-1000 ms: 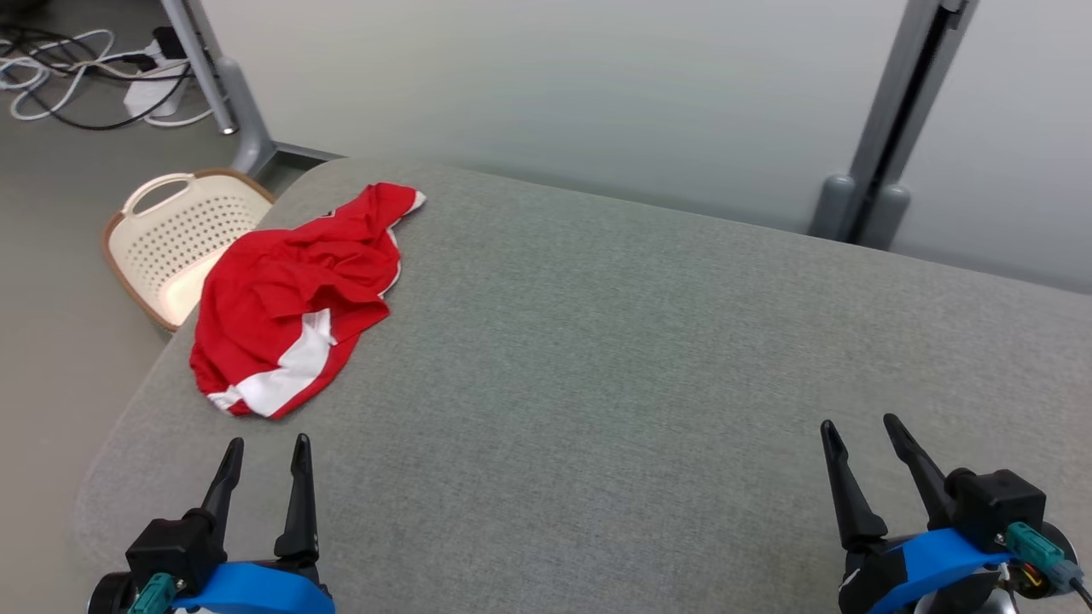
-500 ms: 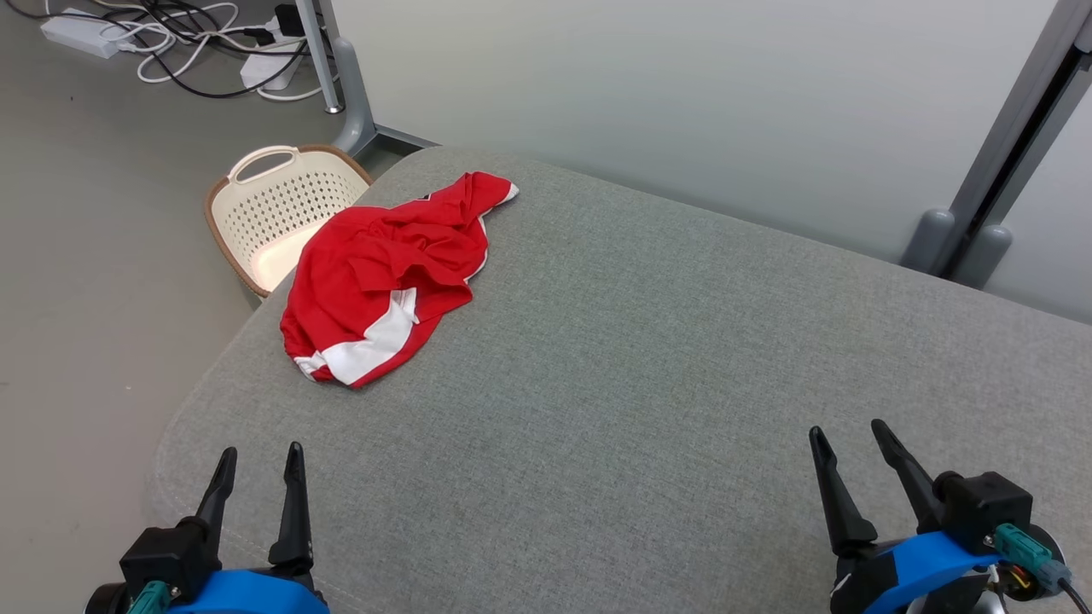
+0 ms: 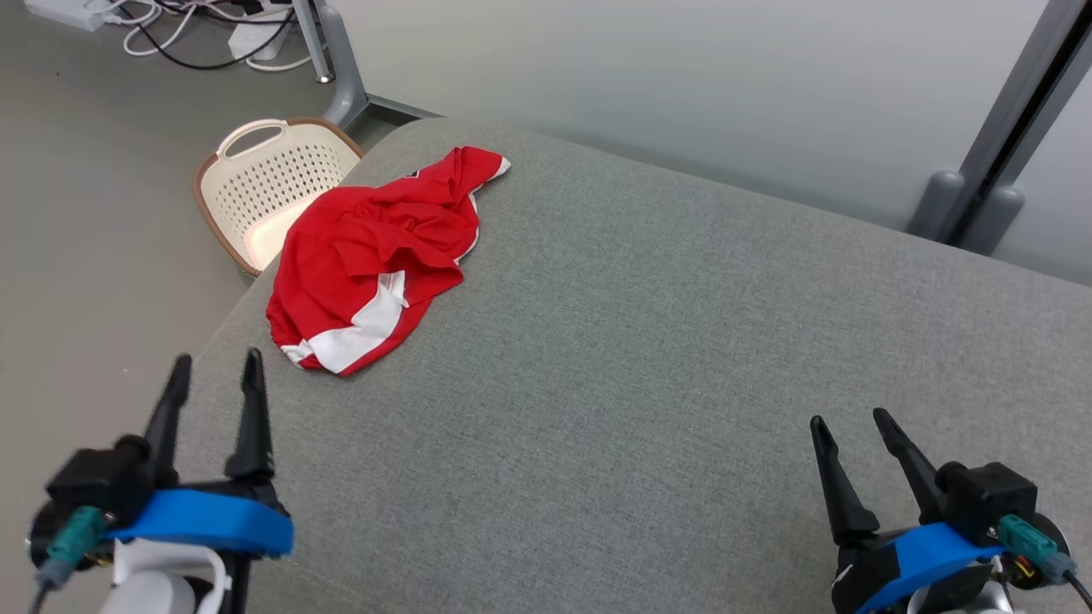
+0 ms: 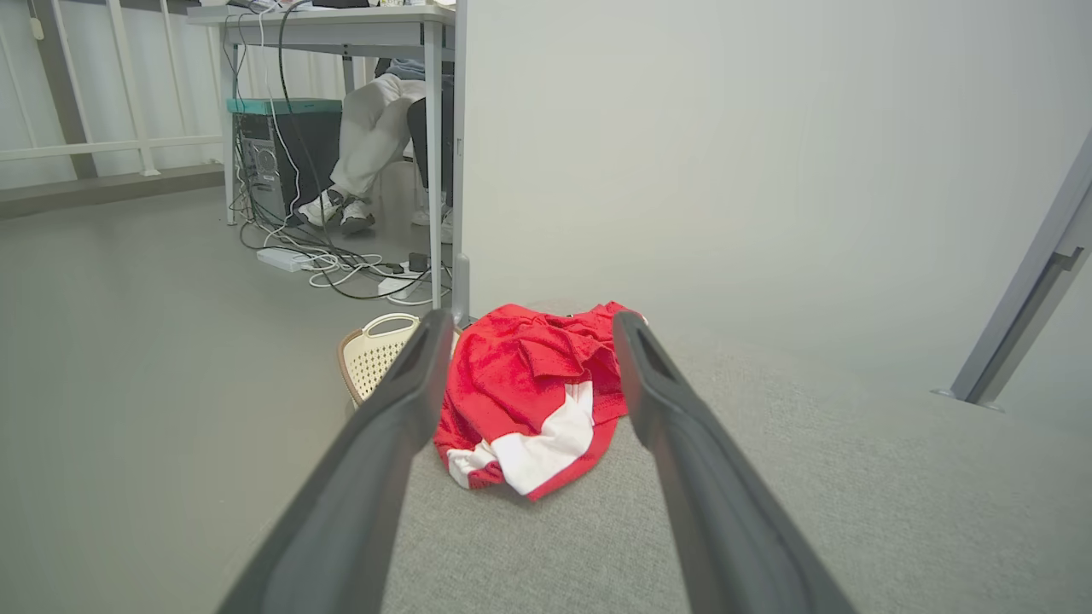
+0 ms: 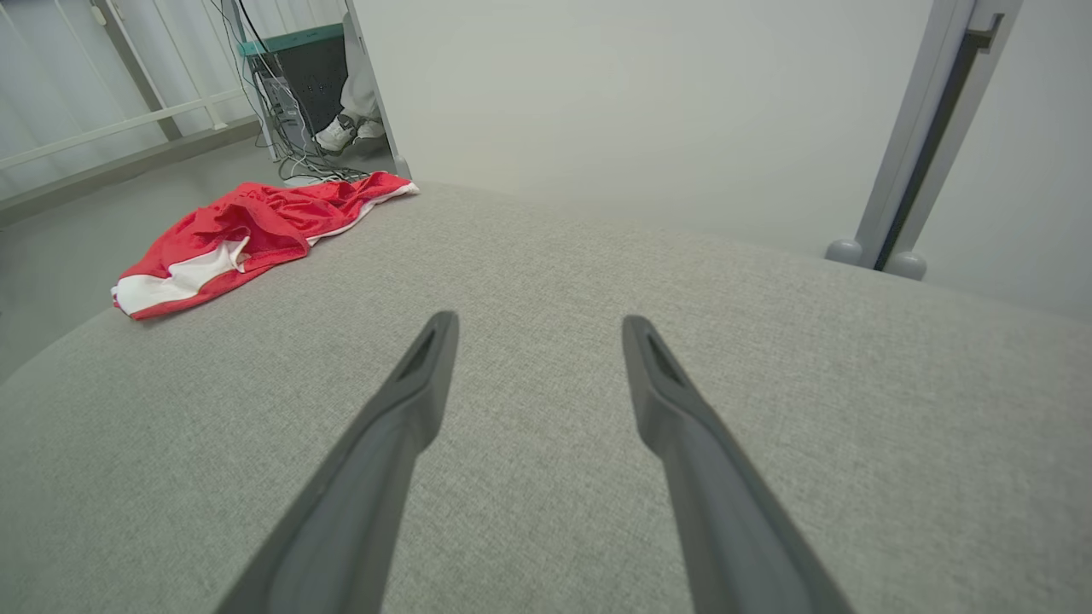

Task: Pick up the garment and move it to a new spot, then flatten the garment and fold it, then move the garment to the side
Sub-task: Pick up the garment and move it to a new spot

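Blurred left claw [image 3: 217, 356], basket [image 3: 256, 175] half hidden

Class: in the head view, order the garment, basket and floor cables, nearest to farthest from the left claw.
1. Garment, on the table just ahead of the left claw.
2. Basket, on the floor behind it.
3. Cables, farthest, top left.

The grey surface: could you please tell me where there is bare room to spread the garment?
The grey surface is bare across its middle and right, from the red garment to the right gripper. A narrower strip lies between garment and left gripper. The far left corner is crowded: garment, basket beside it.
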{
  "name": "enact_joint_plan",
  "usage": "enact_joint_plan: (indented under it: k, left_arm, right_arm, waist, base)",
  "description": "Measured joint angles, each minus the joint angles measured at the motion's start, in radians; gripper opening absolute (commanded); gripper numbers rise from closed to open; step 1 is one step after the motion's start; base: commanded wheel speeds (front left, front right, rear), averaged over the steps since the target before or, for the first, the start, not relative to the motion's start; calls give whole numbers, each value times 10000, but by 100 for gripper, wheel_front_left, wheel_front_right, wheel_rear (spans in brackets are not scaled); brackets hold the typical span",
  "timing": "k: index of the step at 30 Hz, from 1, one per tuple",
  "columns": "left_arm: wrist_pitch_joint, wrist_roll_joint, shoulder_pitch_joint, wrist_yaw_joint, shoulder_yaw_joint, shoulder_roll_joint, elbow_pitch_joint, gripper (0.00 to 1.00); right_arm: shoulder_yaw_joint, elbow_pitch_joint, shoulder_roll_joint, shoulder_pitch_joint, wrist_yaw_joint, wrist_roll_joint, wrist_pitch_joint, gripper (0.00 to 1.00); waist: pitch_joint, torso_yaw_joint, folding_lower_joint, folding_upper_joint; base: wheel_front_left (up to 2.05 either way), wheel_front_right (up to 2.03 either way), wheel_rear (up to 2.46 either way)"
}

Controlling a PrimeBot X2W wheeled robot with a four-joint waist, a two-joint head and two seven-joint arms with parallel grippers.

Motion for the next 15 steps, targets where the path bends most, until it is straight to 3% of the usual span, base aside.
enact_joint_plan:
  k: [7, 15]
  left_arm:
    - [518, -577, -1245, -56, 1095, 1012, -637, 100]
    - [1956, -1766, -2558, -380, 2010, 1969, 474, 100]
  right_arm:
    - [153, -431, -245, -552, 0, -75, 274, 100]
    - [267, -1166, -796, -1086, 0, -247, 713, 100]
  waist:
    - [810, -313, 0, 0]
    - [2250, -957, 0, 0]
  base:
    - [0, 0, 0]
    - [0, 0, 0]
